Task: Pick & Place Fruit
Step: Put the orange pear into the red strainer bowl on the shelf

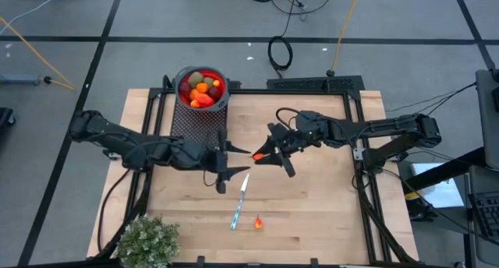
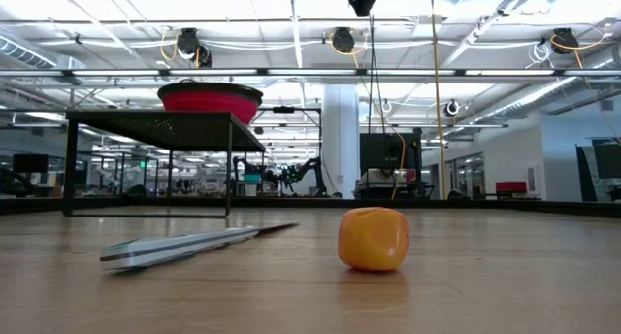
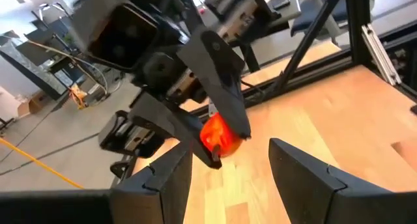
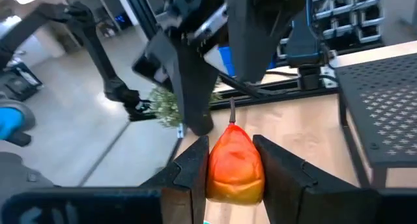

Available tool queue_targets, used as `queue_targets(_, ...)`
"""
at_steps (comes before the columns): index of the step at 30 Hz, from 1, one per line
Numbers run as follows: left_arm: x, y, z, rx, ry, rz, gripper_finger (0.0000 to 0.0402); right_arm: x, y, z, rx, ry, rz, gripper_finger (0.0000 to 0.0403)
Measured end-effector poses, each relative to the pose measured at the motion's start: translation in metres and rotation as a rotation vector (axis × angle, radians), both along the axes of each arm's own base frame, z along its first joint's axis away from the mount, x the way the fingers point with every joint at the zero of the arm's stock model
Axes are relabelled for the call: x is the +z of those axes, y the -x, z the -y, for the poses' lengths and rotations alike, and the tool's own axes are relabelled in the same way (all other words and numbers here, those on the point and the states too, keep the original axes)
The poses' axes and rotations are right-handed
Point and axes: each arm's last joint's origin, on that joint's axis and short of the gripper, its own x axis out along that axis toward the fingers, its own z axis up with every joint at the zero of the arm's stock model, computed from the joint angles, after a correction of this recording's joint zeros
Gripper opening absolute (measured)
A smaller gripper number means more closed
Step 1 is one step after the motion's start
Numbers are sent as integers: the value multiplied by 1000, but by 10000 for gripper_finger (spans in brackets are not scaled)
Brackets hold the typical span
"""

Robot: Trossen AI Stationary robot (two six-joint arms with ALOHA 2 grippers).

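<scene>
Midair above the table's middle, the right gripper (image 1: 260,154) pinches an orange-red fruit (image 4: 235,164) between its fingers, while the left gripper (image 1: 231,163) faces it just beside with its fingers spread apart, holding nothing.

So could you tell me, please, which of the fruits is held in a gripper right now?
The orange-red, pear-shaped fruit, clamped between the right gripper fingers above mid-table. The others sit in the red bowl or lie on the table.

An open-plan robotics lab: ceiling trusses (image 2: 310,72), other robot stations (image 2: 281,174) behind.
</scene>
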Motion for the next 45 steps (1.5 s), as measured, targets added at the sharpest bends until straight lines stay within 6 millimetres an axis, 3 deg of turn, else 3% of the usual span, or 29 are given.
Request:
queue_targets(8,-7,-10,3,-2,-10,-18,205,1,0,-1,33,-58,-16,102)
queue_targets(16,-2,-10,4,-13,7,35,196,0,1,-1,33,-58,-24,102)
queue_targets(45,-5,-12,-5,-23,-7,6,45,0,1,-1,30,-57,-23,102)
